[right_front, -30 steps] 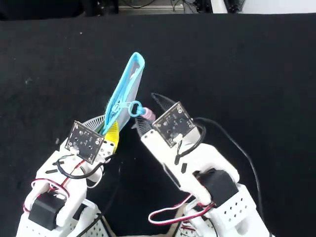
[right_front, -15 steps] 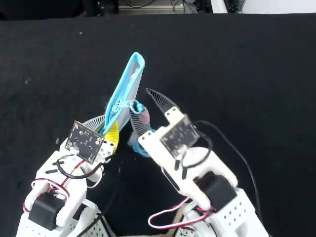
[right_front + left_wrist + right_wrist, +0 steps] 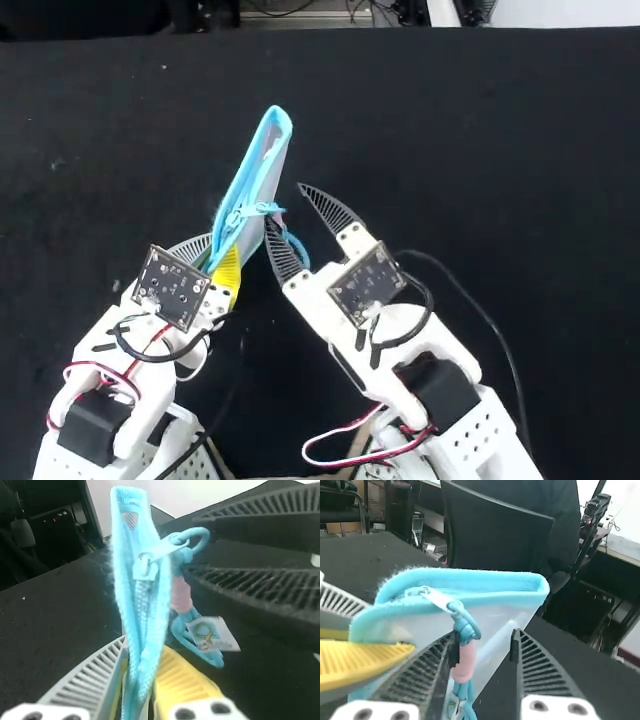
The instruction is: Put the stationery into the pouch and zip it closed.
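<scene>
Light-blue fabric zip pouch point(image 3: 255, 170) is held upright (1 end clamped) by the left gripper point(image 3: 215, 258); the right gripper point(image 3: 284, 210) is spread open beside the blue ring zip pull point(image 3: 465, 628).

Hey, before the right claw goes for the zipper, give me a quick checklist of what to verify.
1. Left claw clamps the pouch end: ok.
2. Right claw open: ok.
3. Zipper pull between its fingers: ok.
4. Zipper pull gripped: not ok.
5. Zip fully closed: not ok, the slider sits partway along.
6. Stationery inside: cannot tell.
</scene>
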Controlling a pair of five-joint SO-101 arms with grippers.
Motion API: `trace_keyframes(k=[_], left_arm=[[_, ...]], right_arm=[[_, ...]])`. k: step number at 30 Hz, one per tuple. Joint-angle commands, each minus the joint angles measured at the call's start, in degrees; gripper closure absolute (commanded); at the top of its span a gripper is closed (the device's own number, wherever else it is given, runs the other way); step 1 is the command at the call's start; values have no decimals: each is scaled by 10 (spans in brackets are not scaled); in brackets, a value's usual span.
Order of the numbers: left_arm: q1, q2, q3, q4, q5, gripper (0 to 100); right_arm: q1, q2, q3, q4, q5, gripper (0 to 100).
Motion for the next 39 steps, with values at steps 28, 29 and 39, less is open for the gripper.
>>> trace_keyframes(k=[28,29,39], left_arm=[[3,6,29,-25,-6,971],[3,6,29,-24,-6,971],[3,6,30,-24,-6,971]], right_arm=[[-75,10,-39,15,76,850],[-75,10,-39,15,76,850],[-12,10,-30,-33,-10,851]])
